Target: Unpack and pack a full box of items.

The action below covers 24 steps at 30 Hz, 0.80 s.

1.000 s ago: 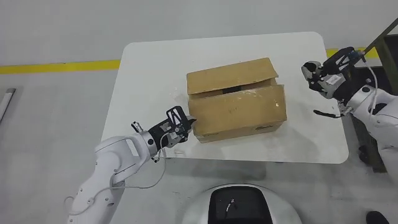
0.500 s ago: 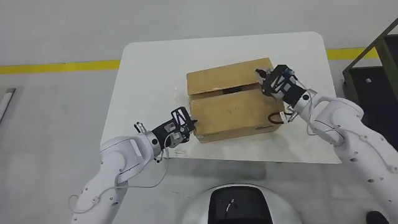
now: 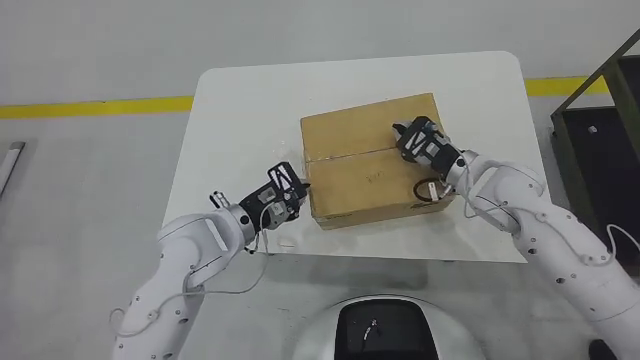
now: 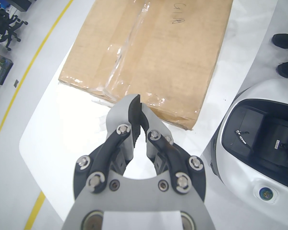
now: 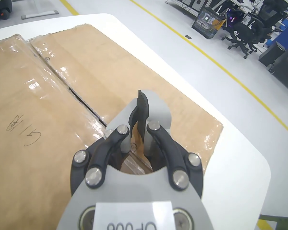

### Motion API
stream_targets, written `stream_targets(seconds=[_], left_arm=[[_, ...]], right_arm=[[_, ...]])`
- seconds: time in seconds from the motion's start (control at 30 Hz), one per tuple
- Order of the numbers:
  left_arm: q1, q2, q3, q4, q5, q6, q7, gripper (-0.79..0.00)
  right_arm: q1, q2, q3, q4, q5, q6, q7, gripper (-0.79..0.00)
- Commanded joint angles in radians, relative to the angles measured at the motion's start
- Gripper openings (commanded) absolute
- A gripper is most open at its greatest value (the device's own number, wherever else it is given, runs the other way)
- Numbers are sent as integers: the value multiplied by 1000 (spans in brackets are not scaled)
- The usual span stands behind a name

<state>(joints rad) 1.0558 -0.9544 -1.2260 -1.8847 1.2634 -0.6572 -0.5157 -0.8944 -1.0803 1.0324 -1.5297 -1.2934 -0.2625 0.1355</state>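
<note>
Evidently the box (image 3: 370, 160) is at a lid step: it sits in the middle of the table (image 3: 240, 110) with both top flaps lying flat and meeting along the taped seam (image 3: 350, 155). A thin dark slit is open in that seam near the right gripper. With the flaps down and a gripper on top, this looks like the closing end of packing, the flaps being pressed level.

The right gripper (image 3: 408, 138) rests over the lid at about 3 o'clock from the box's centre, beside the seam's end. Its jaws are together and hold nothing. It appears to bear on the far flap (image 5: 124, 80), though contact cannot be confirmed.

The left gripper (image 3: 297, 188) is at about 8 o'clock, just beside the box's end face. Its jaws are also together and empty.

The next move probably calls for downward pressure while the left gripper backs away from that end.
</note>
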Motion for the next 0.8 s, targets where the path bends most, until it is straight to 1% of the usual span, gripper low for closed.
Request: stream_targets(seconds=[0.0,0.03,0.07,0.13,0.17,0.2,0.23,0.27,0.4,0.77], left_arm=[[0,2,-15,-5,0,5,-5,-650],[2,3,-25,-8,-1,10,-10,-622],[6,4,-38,-10,-2,19,-16,-570],[19,7,-65,-17,-5,46,-35,-542],[28,8,-77,-17,-4,62,-49,-474],[36,9,-86,-20,-1,76,-61,-336],[45,10,-93,-19,12,91,-73,-25],[53,11,-95,-20,29,98,-79,0],[77,10,-78,-7,111,135,-86,0],[77,10,-78,-7,111,135,-86,0]], right_arm=[[0,-4,-4,4,-2,12,0,-785],[1,-6,-6,5,-6,14,0,-785],[1,-8,-7,7,-5,17,0,-785],[1,-11,-8,9,-6,22,2,-785],[0,-13,-8,11,-3,25,3,-785],[0,-14,-9,12,-4,25,4,-785],[0,-15,-9,12,-7,25,5,-785],[0,-17,-9,13,-6,26,6,-785],[-2,-22,-7,11,-5,29,11,-785],[-7,-30,14,14,-12,18,25,-785]])
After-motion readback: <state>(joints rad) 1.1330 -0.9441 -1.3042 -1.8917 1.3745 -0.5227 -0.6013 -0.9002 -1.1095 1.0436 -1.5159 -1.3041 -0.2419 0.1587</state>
